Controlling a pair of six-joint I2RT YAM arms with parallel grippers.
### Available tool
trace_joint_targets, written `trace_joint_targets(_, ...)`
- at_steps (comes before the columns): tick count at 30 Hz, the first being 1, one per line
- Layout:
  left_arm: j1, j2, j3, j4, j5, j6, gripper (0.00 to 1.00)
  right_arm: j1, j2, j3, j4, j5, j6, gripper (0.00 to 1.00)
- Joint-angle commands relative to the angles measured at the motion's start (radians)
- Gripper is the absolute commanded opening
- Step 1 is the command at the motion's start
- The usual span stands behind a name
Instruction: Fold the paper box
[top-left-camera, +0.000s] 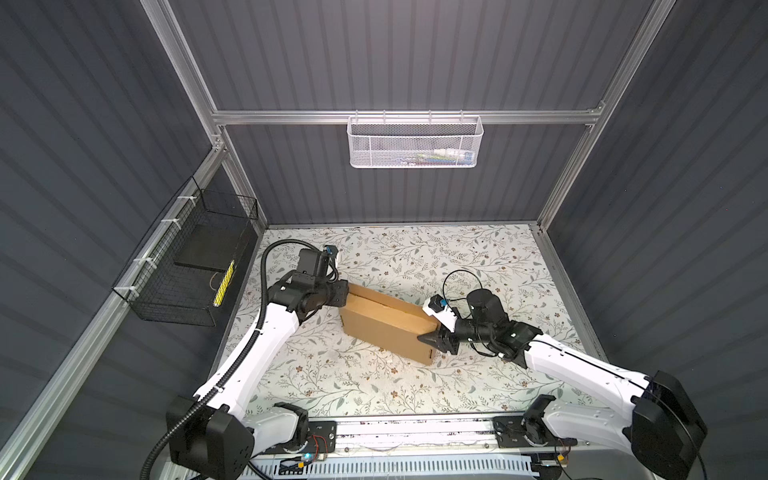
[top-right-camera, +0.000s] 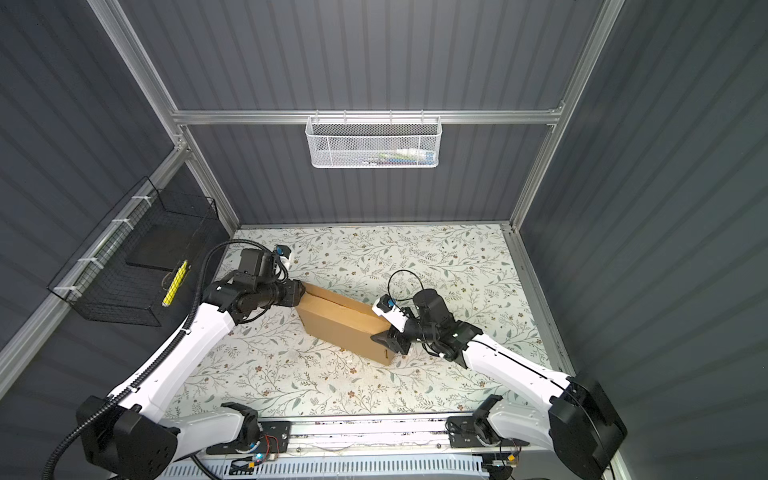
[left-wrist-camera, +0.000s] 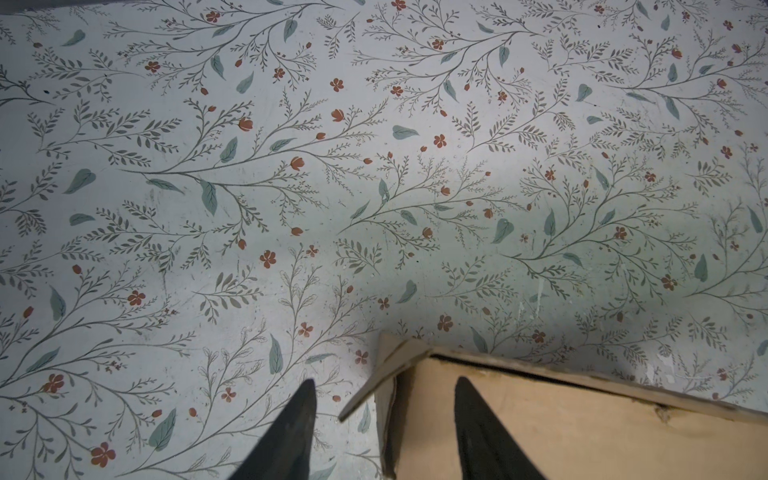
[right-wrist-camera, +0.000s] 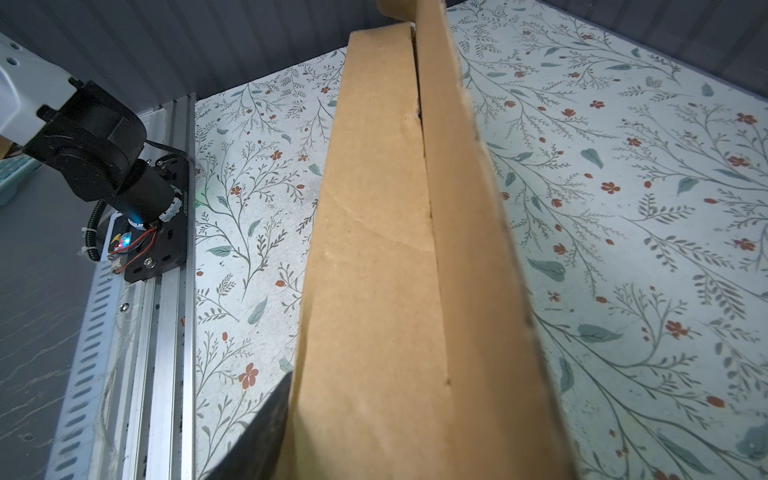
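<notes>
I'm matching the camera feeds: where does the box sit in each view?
Top view: box centre, slightly low.
Top view: box just left of centre.
Left wrist: frame's lower right corner.
Right wrist: central band, top to bottom.
Shared landmark: floral table.

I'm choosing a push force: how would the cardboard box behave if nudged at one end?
The paper box probably feels light yet fairly stiff, being corrugated board folded into walls. Long and held at one end by the right gripper, it would likely slide or pivot rather than tip. The loose flap at its corner may bend.
</notes>
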Motion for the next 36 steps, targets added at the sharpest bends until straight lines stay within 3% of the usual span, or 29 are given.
trace_joint_targets(1, 0.01, 0.01, -0.006, 0.042, 0.044, 0.018, 0.5, -0.002, 0.004, 0.021, -0.02, 0.009, -0.003, 0.42)
trace_joint_targets(11, 0.013, -0.007, -0.033, 0.064, 0.108, -0.021, 0.34, -0.002, 0.011, 0.026, -0.023, 0.016, -0.002, 0.41)
trace_joint_targets(15, 0.013, -0.017, -0.041, 0.058, 0.112, -0.034, 0.24, -0.002, 0.014, 0.026, -0.025, 0.02, -0.003, 0.4)
trace_joint_targets(36, 0.014, -0.069, -0.044, 0.031, 0.109, -0.061, 0.15, -0.002, 0.021, 0.032, -0.036, 0.035, -0.001, 0.39)
